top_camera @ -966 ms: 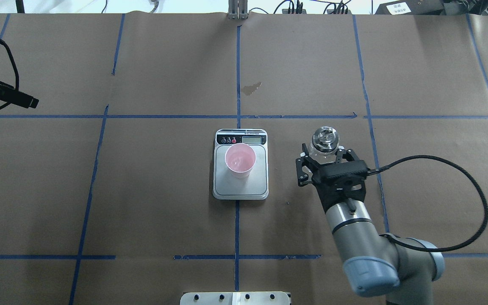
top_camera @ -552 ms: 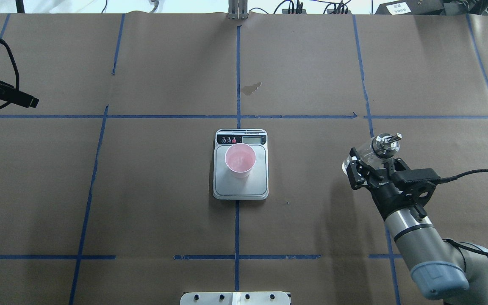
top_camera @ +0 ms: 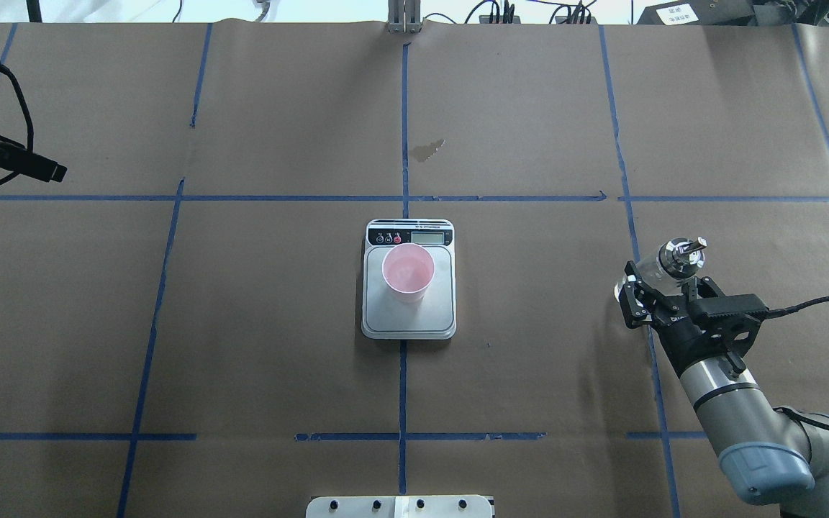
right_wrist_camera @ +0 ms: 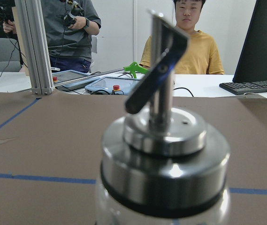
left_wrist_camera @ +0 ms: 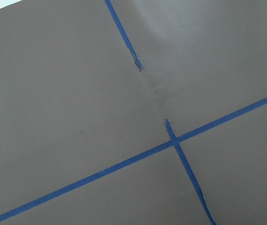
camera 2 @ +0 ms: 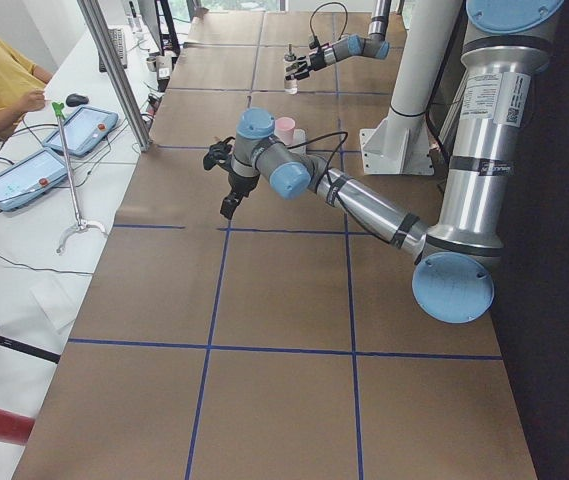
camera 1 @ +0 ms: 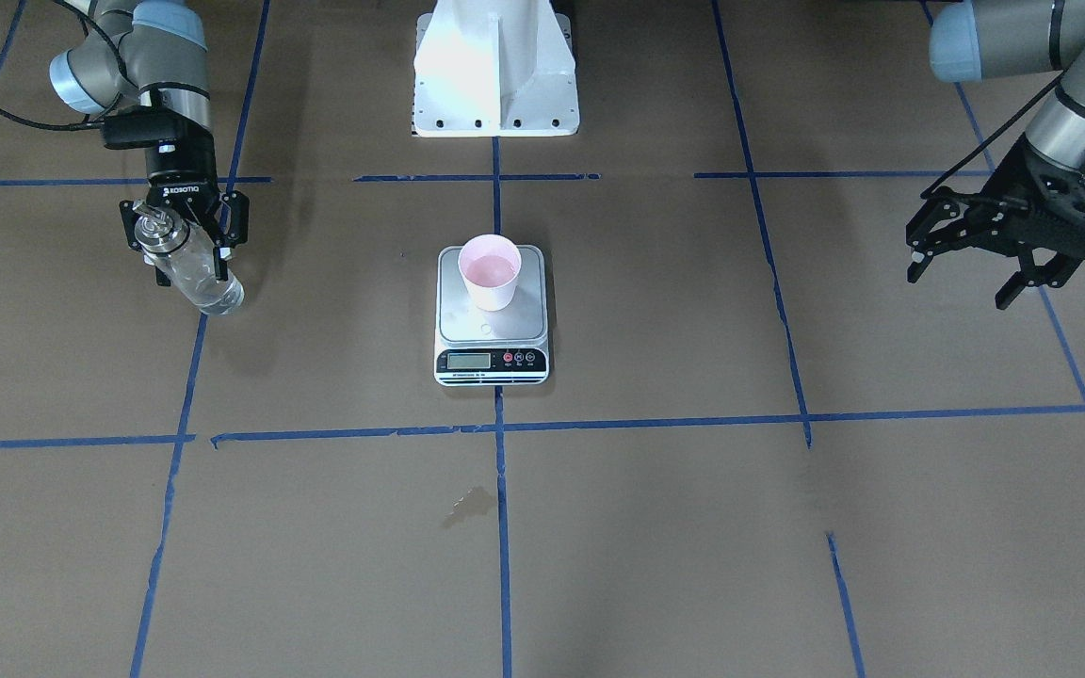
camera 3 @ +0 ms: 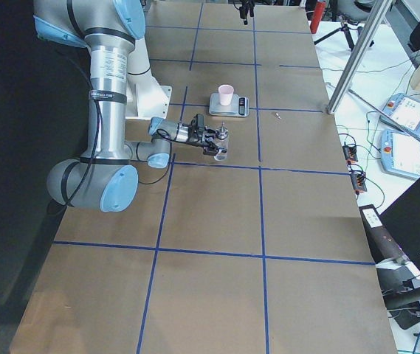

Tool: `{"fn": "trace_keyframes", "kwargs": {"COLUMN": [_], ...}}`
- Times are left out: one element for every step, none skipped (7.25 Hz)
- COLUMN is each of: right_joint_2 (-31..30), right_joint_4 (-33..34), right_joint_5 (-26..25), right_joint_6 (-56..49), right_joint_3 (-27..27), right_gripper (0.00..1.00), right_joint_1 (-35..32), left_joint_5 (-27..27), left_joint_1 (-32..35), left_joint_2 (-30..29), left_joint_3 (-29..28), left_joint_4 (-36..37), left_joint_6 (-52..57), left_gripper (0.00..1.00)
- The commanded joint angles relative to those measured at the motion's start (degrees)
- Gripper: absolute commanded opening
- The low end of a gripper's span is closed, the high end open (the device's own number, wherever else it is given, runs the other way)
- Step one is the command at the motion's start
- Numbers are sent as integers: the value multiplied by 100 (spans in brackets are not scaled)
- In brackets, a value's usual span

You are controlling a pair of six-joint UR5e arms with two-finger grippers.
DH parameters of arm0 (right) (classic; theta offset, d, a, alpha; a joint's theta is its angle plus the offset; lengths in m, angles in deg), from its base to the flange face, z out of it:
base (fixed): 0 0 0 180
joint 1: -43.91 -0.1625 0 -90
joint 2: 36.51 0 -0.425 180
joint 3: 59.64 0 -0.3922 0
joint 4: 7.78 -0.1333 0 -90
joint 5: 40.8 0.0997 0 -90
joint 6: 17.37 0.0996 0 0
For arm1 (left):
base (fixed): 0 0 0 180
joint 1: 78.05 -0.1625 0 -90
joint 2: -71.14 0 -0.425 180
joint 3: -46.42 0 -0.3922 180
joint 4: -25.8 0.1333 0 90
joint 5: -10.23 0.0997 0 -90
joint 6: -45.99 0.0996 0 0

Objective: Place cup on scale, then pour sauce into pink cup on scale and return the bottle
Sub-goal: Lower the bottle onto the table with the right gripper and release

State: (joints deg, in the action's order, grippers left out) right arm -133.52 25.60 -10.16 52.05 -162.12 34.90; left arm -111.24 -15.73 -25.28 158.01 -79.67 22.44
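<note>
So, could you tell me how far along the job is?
Done: the cup stands on the scale and seems to hold liquid. In hand: the right gripper grips the bottle, upright, well clear of the scale. Remaining: set the bottle down and release it.

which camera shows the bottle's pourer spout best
The right wrist-mounted view: the spout fills the frame close up. Overhead and front-facing views show it small atop the bottle; side views, a speck; the left wrist view, not at all.
</note>
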Motion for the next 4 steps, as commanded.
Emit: {"fn": "trace_keyframes", "kwargs": {"right_joint_2": [-2,-2,-2,6], "right_joint_4": [2,2,2,2], "right_joint_5": [12,12,64,56], "right_joint_6": [1,1,1,1], "right_joint_3": [88,88,105,166], "right_gripper": [0,0,0,1], "right_joint_1": [-4,4,4,4], "left_joint_5": [9,0,0,9], "left_joint_1": [0,0,0,0], "left_joint_2": [-17,-17,-17,-17], "left_joint_3": [3,21,38,39], "left_joint_4": [0,0,0,0], "left_joint_6": [-1,-1,-1,-1], "left_gripper": [100,100,100,100]}}
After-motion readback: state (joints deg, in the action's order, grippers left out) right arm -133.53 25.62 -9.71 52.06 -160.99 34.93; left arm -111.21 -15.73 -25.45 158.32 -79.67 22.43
